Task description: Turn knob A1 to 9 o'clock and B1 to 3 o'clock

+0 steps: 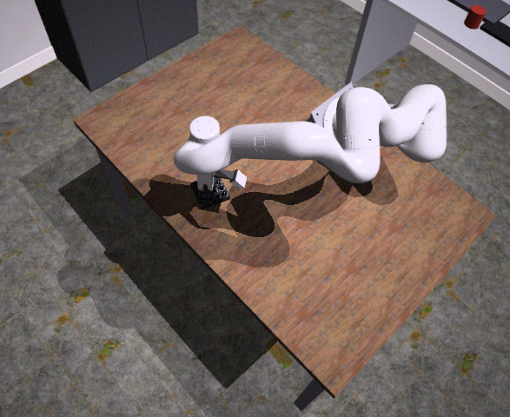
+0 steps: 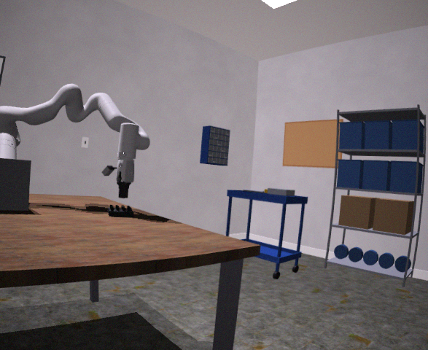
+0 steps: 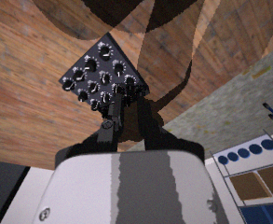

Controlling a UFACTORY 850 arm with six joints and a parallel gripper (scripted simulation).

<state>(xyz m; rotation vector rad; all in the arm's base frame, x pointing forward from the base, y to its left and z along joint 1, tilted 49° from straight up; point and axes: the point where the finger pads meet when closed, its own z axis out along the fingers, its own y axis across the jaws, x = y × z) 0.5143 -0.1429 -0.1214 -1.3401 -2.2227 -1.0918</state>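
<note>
The black knob box (image 1: 213, 197) (image 2: 120, 214) (image 3: 104, 64) stands on the wooden table. The wrist view shows it turned cornerwise, with rows of black knobs that have white lines and rings of marks. The printed names are too small to read, and I cannot tell which knobs are A1 and B1. My gripper (image 2: 122, 196) (image 3: 129, 101) points down above the box, with a gap between fingertips and knobs in the exterior view. Its fingers are a little apart with nothing between them. In the wrist view they hide the box's nearest corner and some knobs. The socket is not discernible.
The box stands near one long edge of the table (image 1: 335, 278) (image 2: 93, 240). The arm (image 1: 281, 139) (image 2: 71, 101) reaches over the table, and its shadow falls around the box. A blue cart (image 2: 266, 195) and a shelf rack (image 2: 379, 153) stand beyond the table.
</note>
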